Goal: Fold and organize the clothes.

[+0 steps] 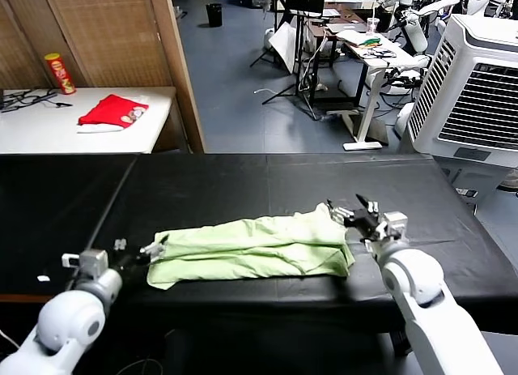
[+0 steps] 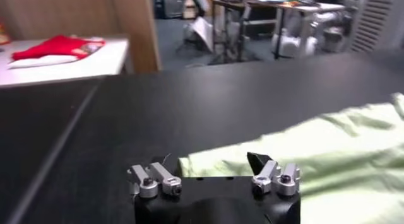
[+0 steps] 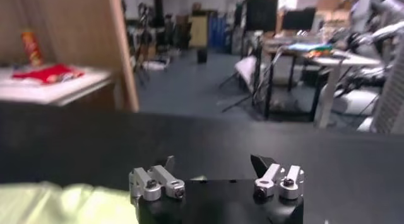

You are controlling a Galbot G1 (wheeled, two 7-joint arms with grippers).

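The clothes, one pale lime-green shirt, lie folded into a long strip across the black table near its front edge. My left gripper is at the strip's left end, open, with the shirt's edge just ahead of its spread fingers and nothing held. In the left wrist view the left gripper shows both fingers far apart. My right gripper hovers at the strip's right end, also open. The right gripper has only bare black table between its fingers, and the shirt lies off to one side.
A red garment and a red chips can sit on a white table at the back left. A wooden partition stands behind. A white air cooler is at the far right.
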